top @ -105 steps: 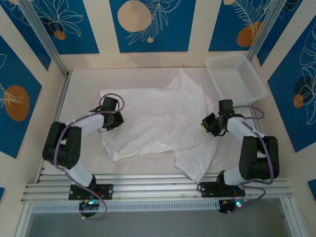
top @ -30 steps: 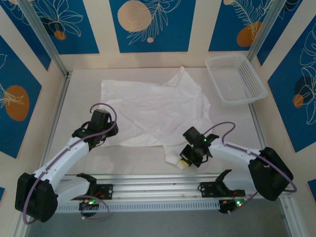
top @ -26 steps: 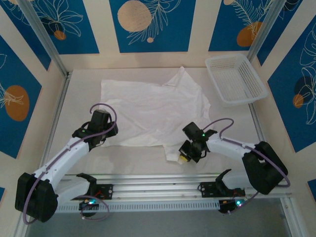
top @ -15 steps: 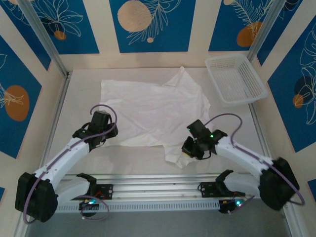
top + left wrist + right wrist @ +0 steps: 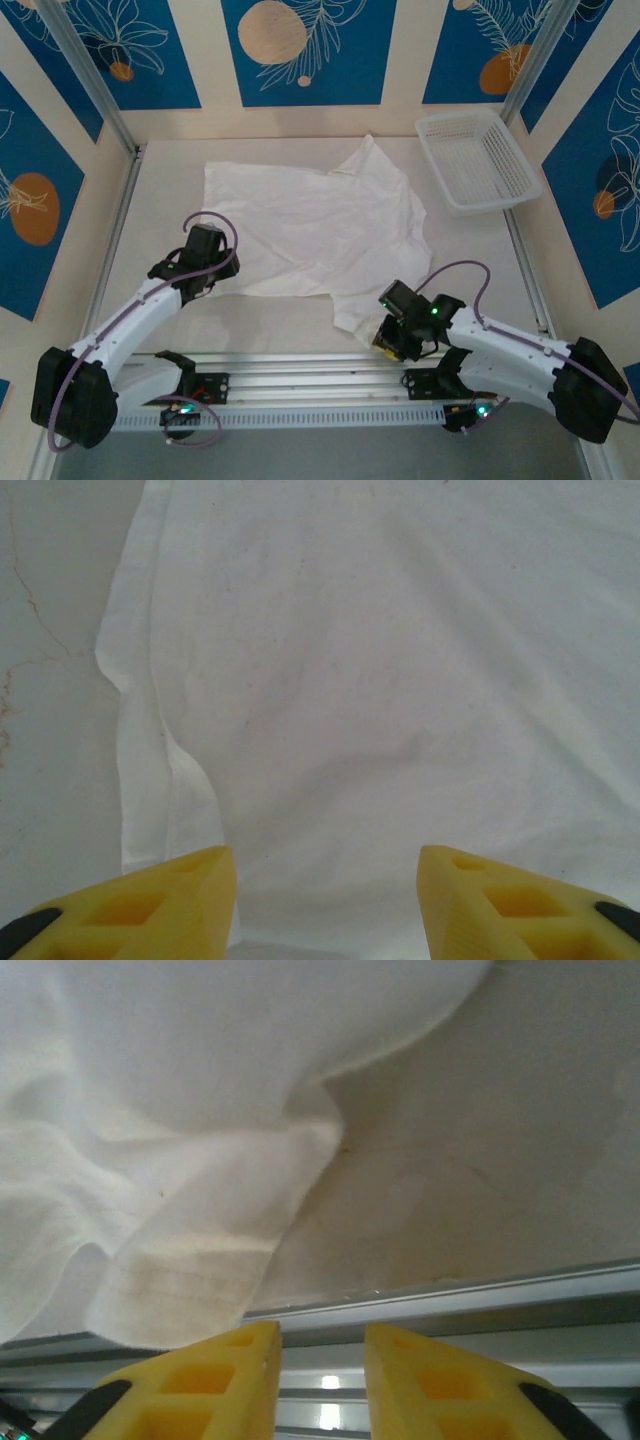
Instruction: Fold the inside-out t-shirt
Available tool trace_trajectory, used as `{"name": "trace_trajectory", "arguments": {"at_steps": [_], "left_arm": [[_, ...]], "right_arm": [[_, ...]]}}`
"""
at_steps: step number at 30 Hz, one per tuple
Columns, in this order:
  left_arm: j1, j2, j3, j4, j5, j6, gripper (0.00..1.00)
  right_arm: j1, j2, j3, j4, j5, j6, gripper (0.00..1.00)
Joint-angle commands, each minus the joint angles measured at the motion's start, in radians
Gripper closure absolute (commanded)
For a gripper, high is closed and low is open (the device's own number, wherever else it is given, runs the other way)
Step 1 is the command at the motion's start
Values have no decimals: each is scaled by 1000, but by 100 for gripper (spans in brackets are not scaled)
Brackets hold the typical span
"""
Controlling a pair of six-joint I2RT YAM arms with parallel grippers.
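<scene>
Top external view gives you the shirt (image 5: 310, 230) spread over the middle of the counter (image 5: 165, 210). It is thin white cloth with soft creases, lying as a wide, roughly rectangular sheet. One pointed flap reaches toward the far edge, and a rumpled lobe sags to the near edge, right of centre. A rigid white mesh basket (image 5: 478, 160) with a lattice floor sits at the far right corner, apart from the cloth.

Your left pincer (image 5: 205, 280) hangs at the shirt's near left border. In the left wrist view that pincer (image 5: 325, 900) has its blocky yellow jaws spread wide over flat, smooth cloth, with nothing caught between them. The shirt's left margin is turned over in a narrow wavy strip beside bare, faintly cracked counter.

Your right pincer (image 5: 385, 345) sits at the near edge, just beside the lobe. In the right wrist view that pincer (image 5: 322, 1370) shows a narrow gap between the jaws and grips nothing. A ribbed aluminium rail (image 5: 450, 1295) shows past it. The lobe ends in a curled corner with a stitched band, resting against that rail.
</scene>
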Motion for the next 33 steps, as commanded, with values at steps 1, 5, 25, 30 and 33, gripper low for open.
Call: {"name": "trace_trajectory", "arguments": {"at_steps": [1,5,25,30,33], "left_arm": [[-2,-12,-11,-4,-17,-5,49],[-4,-11,-11,-3,-15,-7,49],[-2,-38,-31,-20,-26,-40,49],[-2,-62,-35,-25,-45,-38,49],[-3,-56,-39,-19,-43,-47,49]], "right_arm": [[14,40,14,61,-9,38,66],[16,67,40,76,17,26,63],[-30,71,95,94,25,-33,72],[-24,8,97,27,35,-5,65],[-24,28,84,48,42,3,55]]}}
